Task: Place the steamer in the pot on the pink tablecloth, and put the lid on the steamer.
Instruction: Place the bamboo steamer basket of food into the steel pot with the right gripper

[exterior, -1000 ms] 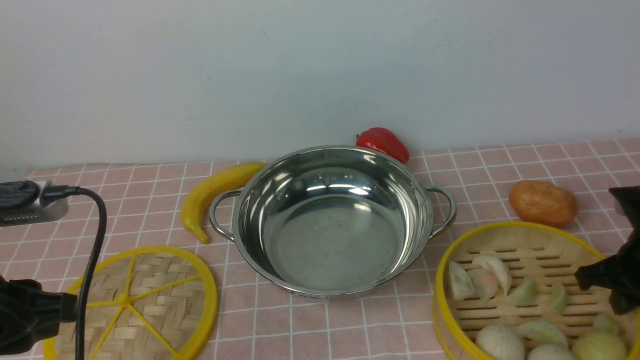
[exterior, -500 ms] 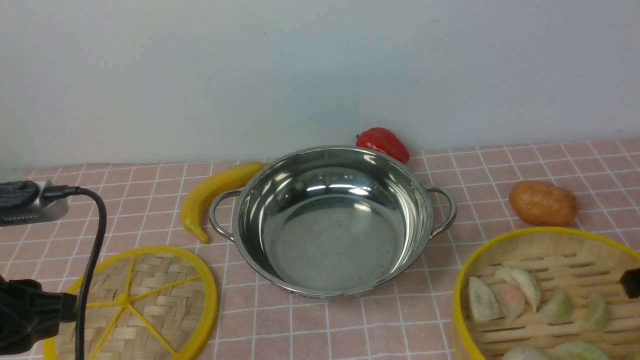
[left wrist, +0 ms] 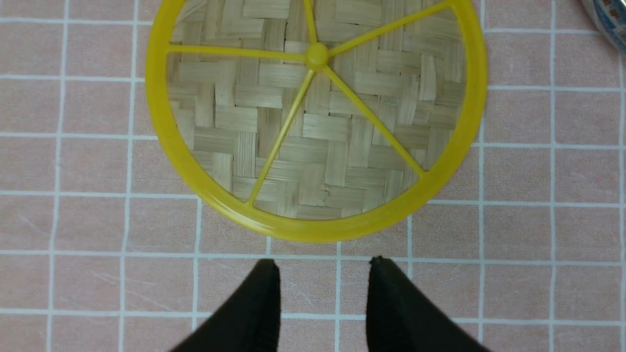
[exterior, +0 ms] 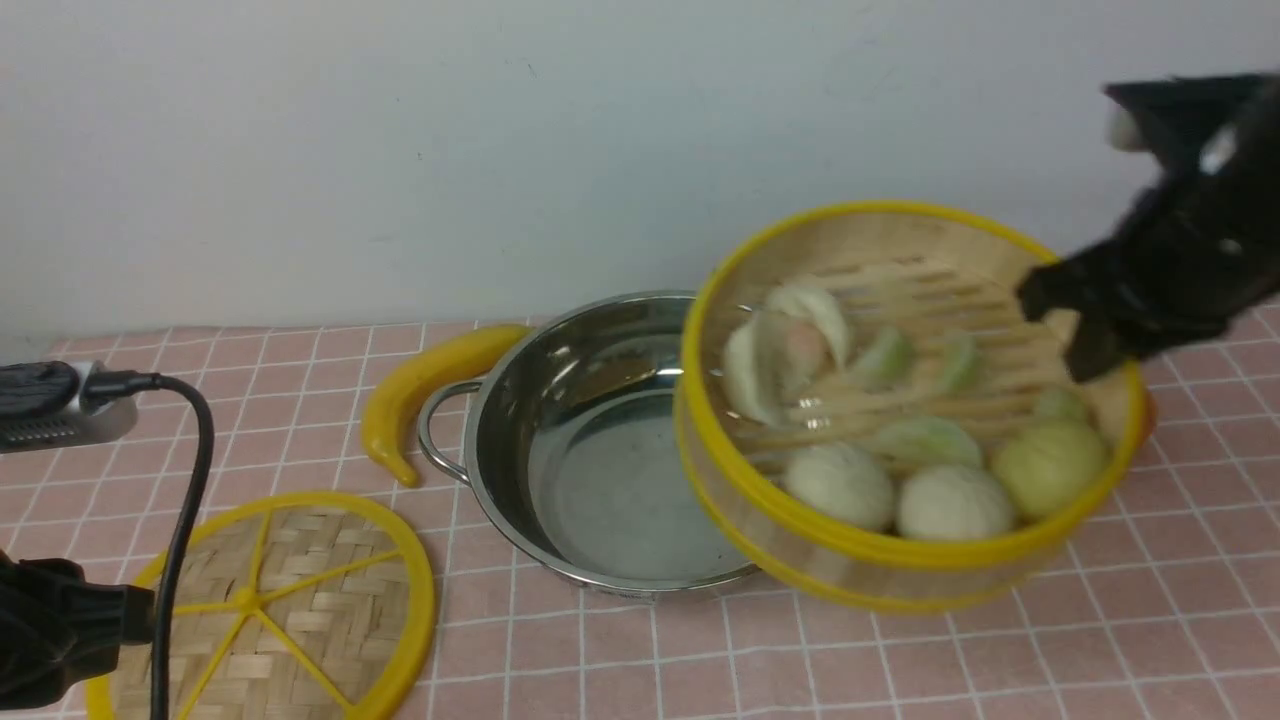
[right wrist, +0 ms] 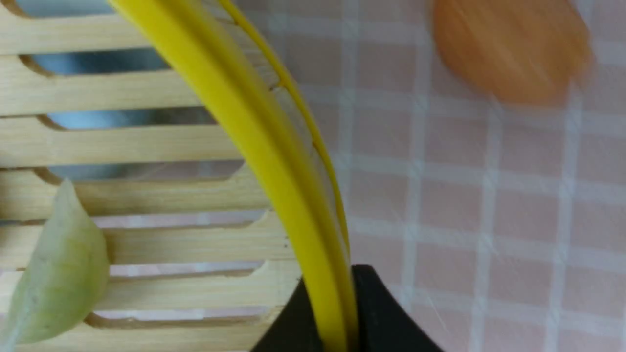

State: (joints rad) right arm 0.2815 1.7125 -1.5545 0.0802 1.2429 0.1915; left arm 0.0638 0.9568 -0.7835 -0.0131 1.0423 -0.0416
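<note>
The right end effector (right wrist: pixel 337 313) is clamped on the yellow rim of the steamer (exterior: pixel 860 565), one finger inside and one outside, holding it tilted in the air over the right part of the pot (exterior: pixel 520 420) on the tablecloth (exterior: pixel 900 660). The left end effector (left wrist: pixel 324 264) hangs half open and empty, its tips just beside the lid (left wrist: pixel 313 122), which lies flat left of the pot.

Left gripper (left wrist: pixel 323 266): we note jaws parted, nothing between them.
Lid (left wrist: pixel 317 117): flat on pink tablecloth (left wrist: pixel 538 171), twelve o'clock of that gripper, just apart.
</note>
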